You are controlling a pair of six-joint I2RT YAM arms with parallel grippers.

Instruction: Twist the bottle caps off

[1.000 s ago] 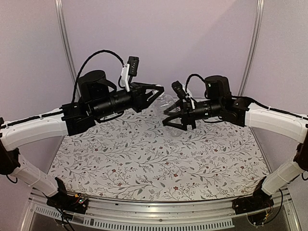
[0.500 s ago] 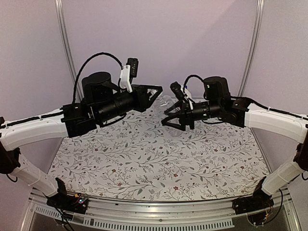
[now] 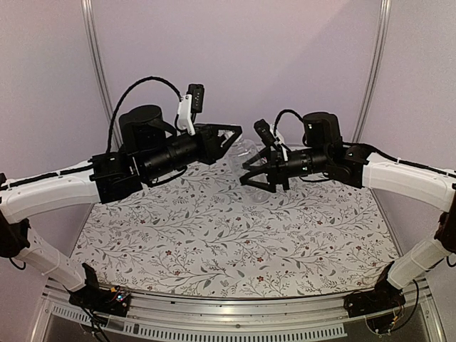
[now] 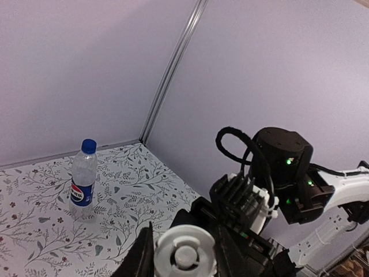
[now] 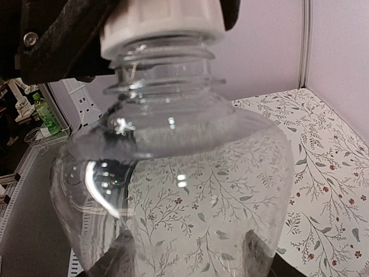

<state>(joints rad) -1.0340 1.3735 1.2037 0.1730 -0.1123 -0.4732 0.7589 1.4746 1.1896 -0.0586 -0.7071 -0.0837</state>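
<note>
- I see the left gripper raised at frame centre in the top view, fingers clamped on the white cap.
- Right gripper faces it just to the right. Its fingers are closed around the plain bottle, showing dark through the clear wall at the bottom of the right wrist view.
- The white cap sits on the bottle neck at the top of that view; the bottle is held up off the floral cloth.
- Pepsi bottle stands upright on the cloth, left of the left wrist view, with its blue cap on and well apart from both grippers.
</note>
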